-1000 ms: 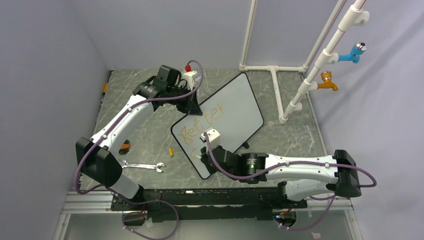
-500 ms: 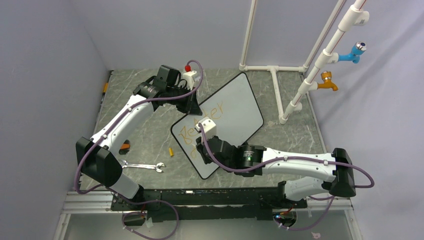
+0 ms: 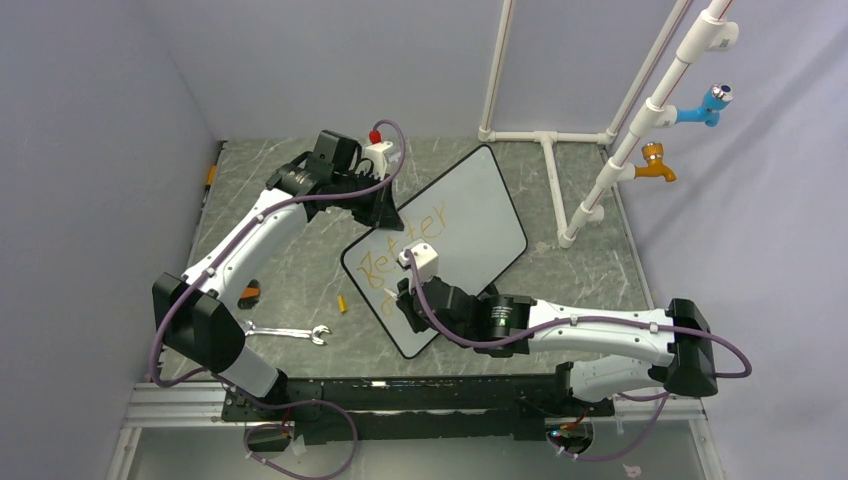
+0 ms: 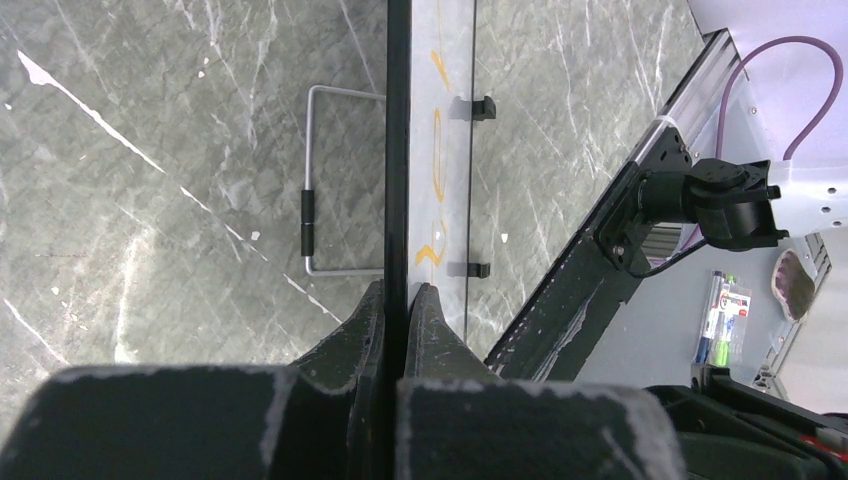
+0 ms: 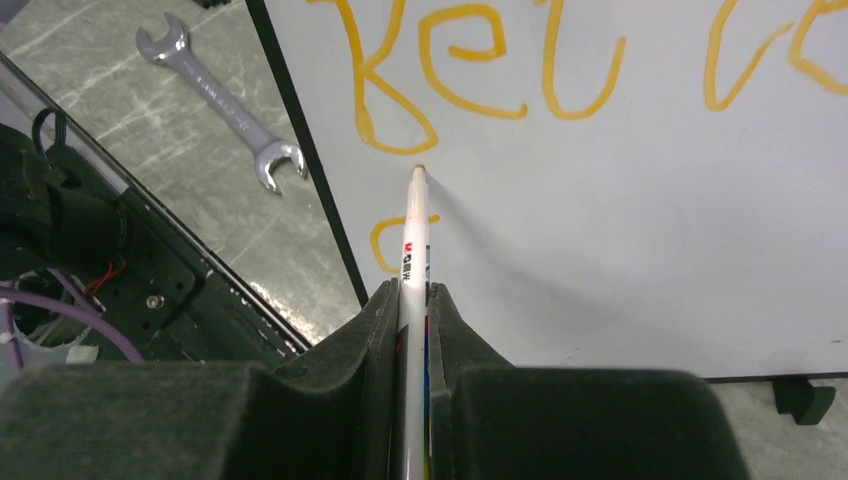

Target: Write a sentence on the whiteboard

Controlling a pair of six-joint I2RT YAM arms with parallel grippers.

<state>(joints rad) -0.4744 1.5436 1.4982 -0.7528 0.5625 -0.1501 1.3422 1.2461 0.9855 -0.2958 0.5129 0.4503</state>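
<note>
- Progress on the sentence (image 3: 378, 268): "Better" in orange complete along the upper line of the whiteboard (image 3: 480, 205), set diagonally at mid-table.
- Below that word, only a small curved stroke (image 5: 385, 243) close to the board's left edge, apparently the opening of a second line; judged well short of halfway, with the remaining words to be written.
- Right arm stretched low from the near right corner across the board's near end, wrist turned toward the writing.
- At its end, right gripper (image 5: 411, 292) clamped on a white marker (image 5: 413, 235), tip aimed at the bare patch between the "B" and the new stroke; contact with the surface impossible to confirm.
- Left arm arched from the near left up and over to the board's far-left edge, with left gripper (image 4: 397, 297) pinched tight on the thin black frame, seemingly to steady the board.
- Off to the near left, wrench (image 3: 285, 333) flat on the table (image 3: 300, 250), apart from the board.
</note>
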